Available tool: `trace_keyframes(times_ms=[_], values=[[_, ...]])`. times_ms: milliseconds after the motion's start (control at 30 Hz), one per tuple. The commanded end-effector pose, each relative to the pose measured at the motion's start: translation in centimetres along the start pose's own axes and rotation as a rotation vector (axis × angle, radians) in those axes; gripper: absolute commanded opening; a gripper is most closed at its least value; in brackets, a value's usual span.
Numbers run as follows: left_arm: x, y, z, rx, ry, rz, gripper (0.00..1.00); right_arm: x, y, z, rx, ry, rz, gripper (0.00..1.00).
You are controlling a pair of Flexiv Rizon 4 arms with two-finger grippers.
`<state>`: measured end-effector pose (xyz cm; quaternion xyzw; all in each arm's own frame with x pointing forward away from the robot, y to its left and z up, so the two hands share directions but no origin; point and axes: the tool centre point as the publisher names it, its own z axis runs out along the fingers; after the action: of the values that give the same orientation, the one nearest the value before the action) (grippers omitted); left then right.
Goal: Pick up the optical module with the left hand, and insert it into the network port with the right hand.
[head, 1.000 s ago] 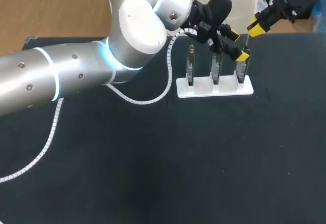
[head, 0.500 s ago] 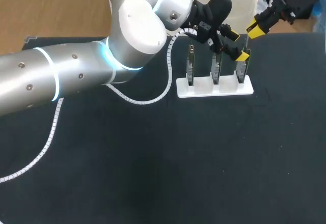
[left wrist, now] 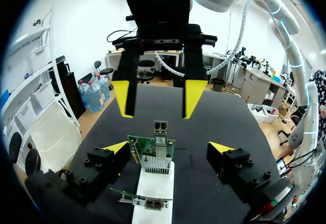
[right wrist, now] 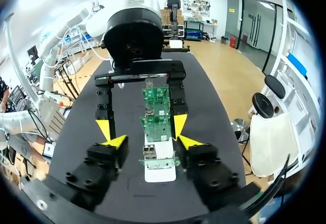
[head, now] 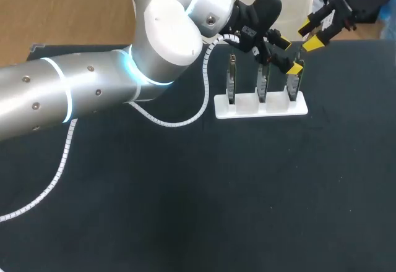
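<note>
A white rack (head: 260, 106) holds three upright green network cards. The optical module (left wrist: 160, 128), a small silver block, stands in the port on top of the rightmost card (head: 291, 85). My left gripper (head: 289, 54) is open and straddles that card without touching it; in the left wrist view its fingertips (left wrist: 116, 147) sit wide on either side. My right gripper (head: 311, 31) hangs just above and behind the module, open, holding nothing. From the left wrist it shows as the right gripper (left wrist: 159, 98) beyond the card.
The other two cards (head: 231, 79) (head: 262, 81) stand in the rack's left and middle slots. My left arm's white cable (head: 204, 99) loops down beside the rack. The black tabletop (head: 216, 198) stretches out in front.
My right gripper has gone from shut to open and has stayed in about the same place. The left arm and the rack have not moved.
</note>
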<state>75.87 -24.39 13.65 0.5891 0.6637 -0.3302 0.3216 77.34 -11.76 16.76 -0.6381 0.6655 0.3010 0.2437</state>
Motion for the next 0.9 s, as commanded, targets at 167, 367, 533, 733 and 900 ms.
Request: trace_keyframes(times_ms=[167, 367, 533, 733, 900], values=[[-0.1, 0.1, 0.1, 0.001, 0.005, -0.001, 1.0, 0.0, 0.3, -1.7, -0.013, -0.059, -0.011, 1.0], [-0.1, 0.1, 0.1, 0.001, 0.005, -0.001, 1.0, -0.5, 0.4, -3.0, -0.033, -0.136, -0.027, 1.0], [-0.1, 0.1, 0.1, 0.001, 0.005, -0.001, 1.0, -0.7, 0.5, -3.1, -0.032, -0.133, -0.042, 1.0], [-0.1, 0.1, 0.1, 0.001, 0.005, -0.001, 1.0, -1.1, 0.6, -2.6, -0.039, -0.127, -0.058, 0.0], [-0.1, 0.1, 0.1, 0.001, 0.005, -0.001, 1.0, -1.3, 0.5, -2.2, -0.039, -0.109, -0.065, 0.0]])
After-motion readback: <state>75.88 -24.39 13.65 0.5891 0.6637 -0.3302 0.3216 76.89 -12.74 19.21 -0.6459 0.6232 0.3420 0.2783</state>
